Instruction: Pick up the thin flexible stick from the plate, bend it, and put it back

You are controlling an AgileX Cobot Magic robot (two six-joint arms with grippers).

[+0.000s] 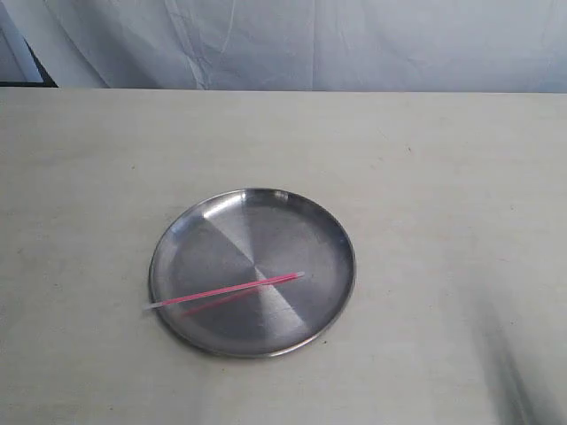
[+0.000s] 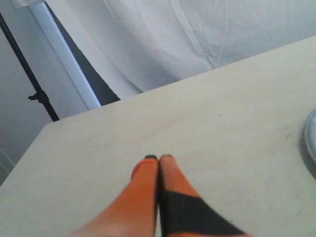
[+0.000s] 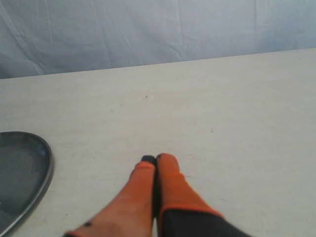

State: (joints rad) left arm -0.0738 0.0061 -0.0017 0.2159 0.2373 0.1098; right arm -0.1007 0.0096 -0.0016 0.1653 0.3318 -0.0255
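Note:
The round steel plate [image 1: 252,270] lies on the pale table, a little toward the front. Across its front half rests the thin pink stick [image 1: 226,291], straight, its pale left end reaching over the rim. Neither gripper shows in the exterior view. In the left wrist view my left gripper [image 2: 158,158] has its orange fingers pressed together over bare table, with only a sliver of the plate's rim [image 2: 311,138] at the frame's edge. My right gripper [image 3: 155,159] is shut too, empty, hovering over bare table beside the plate's rim [image 3: 47,170].
The pale table [image 1: 443,177] runs wide around the plate. A white cloth backdrop [image 1: 310,44] hangs behind its far edge. A black stand [image 2: 34,91] rises beyond the table's corner in the left wrist view. A soft shadow [image 1: 514,372] falls at the front right.

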